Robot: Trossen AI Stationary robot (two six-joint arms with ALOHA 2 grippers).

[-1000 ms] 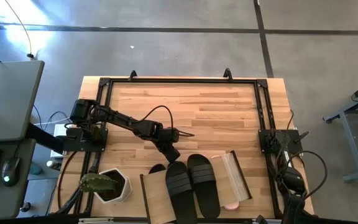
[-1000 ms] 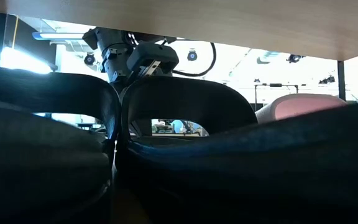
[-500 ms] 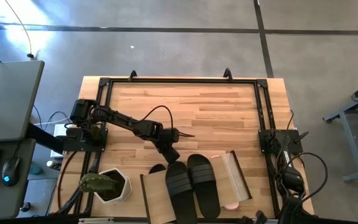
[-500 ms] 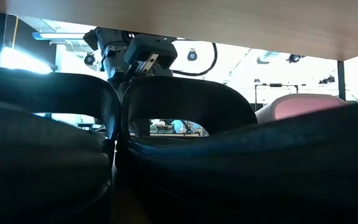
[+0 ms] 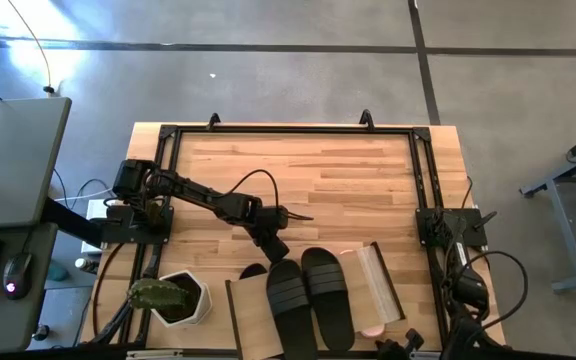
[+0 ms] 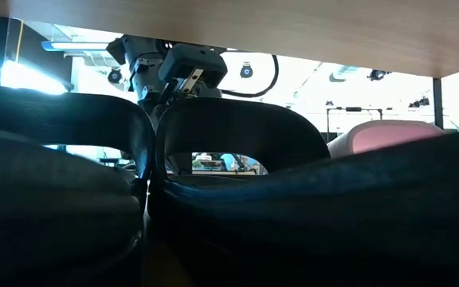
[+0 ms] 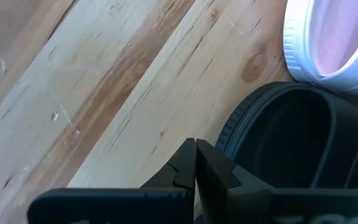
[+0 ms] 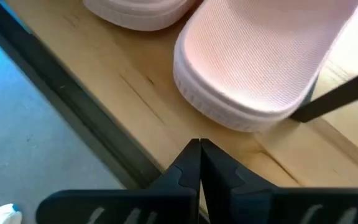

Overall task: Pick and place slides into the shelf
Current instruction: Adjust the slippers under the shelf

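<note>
Left tool (image 5: 277,247) sits low over the counter (image 5: 318,170), just past the toe ends of the black slides (image 5: 308,295), fingers pressed together, nothing between them. In the left wrist view the closed tips (image 7: 195,163) hang above bare wood, with a black slide's rounded end (image 7: 297,143) just beside them — apart from it, as far as that view shows — and a pink-and-white slide (image 7: 334,43) beyond.

Black pair lies side by side on top of the shelf (image 5: 253,315), at the counter's near edge, about midway along it. A third black shape (image 5: 253,270) peeks out next to the left slide. Pink slide (image 5: 370,329) shows under the shelf's right end.

Right tool (image 8: 199,155) is at the counter's near right corner, fingers pressed together and empty, hanging over the counter edge next to a pink slide (image 8: 260,56).

White plant pot (image 5: 181,298) stands at the near left — beside the shelf's left end.
</note>
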